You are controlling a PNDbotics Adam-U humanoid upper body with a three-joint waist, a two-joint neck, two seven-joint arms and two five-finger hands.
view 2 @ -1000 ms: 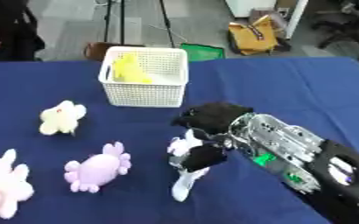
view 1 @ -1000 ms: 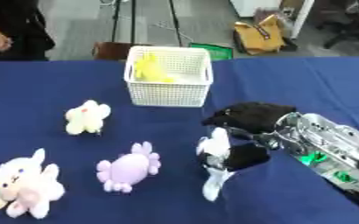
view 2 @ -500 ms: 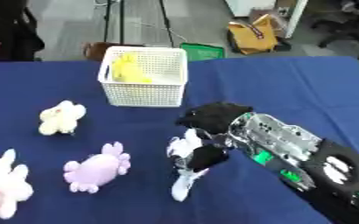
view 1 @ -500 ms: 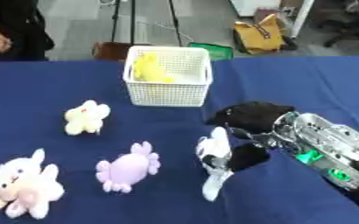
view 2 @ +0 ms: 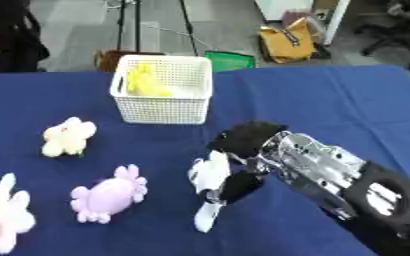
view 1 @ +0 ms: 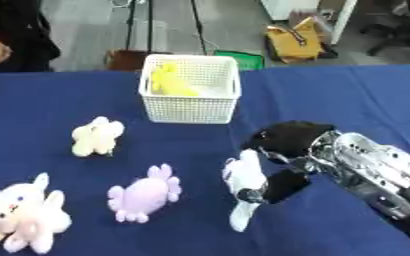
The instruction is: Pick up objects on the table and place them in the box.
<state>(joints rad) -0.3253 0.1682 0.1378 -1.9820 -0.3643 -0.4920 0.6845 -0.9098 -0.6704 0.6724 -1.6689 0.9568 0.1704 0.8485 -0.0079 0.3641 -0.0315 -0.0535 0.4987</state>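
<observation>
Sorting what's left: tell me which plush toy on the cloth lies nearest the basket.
The pale yellow plush, just front-left of the white basket; the purple plush and white bunny lie farther forward.

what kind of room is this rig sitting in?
Probably a lab or office workspace. A table under a blue cloth holds plush toys and a white basket; behind it, grey floor with stand legs and an office chair.

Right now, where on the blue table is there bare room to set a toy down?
The far right of the table, beside the white basket, is bare. So is the far-left strip between the basket and the cream toy. The near side is crowded: pale pink toy, purple toy, and the right robot hand on a white toy.
</observation>
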